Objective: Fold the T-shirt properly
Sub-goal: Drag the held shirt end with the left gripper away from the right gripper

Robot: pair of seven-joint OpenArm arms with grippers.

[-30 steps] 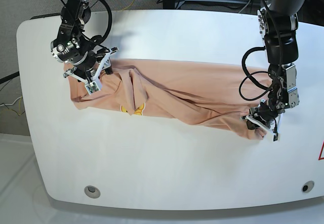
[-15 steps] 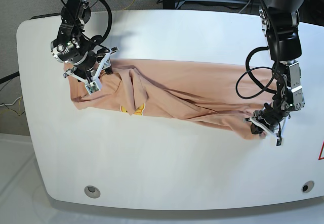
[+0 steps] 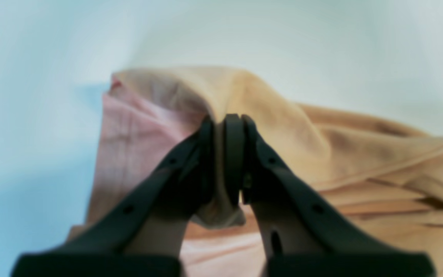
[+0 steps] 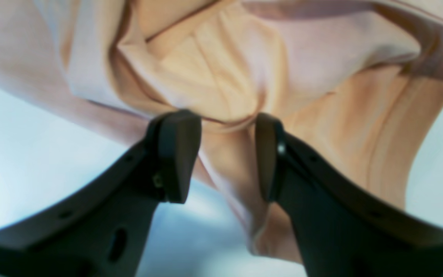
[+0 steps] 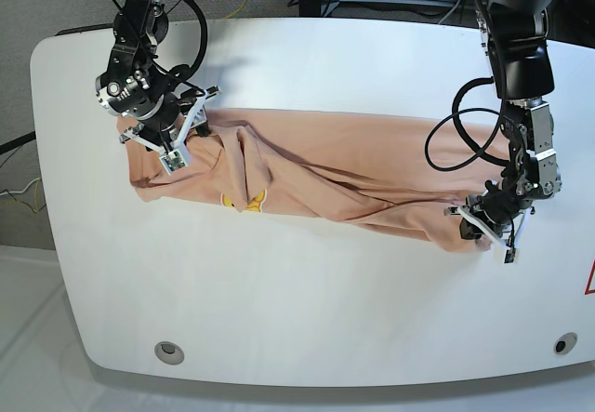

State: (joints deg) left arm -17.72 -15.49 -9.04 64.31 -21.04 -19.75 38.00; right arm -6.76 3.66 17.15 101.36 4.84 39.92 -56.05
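No writing can be read; only a small yellow print [image 5: 249, 201] shows on the peach T-shirt [image 5: 325, 175], which lies crumpled and stretched between both claws on the white surface [image 5: 307, 319]. The left claw [image 5: 485, 229] is clamped on its hem and has risen slightly since before. The right claw [image 5: 179, 133] stands apart around a fold.

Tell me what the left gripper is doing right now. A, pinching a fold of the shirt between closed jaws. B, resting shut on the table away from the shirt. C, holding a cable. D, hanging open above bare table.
A: in the left wrist view the left gripper has its jaws pressed together with a ridge of the shirt caught between them.
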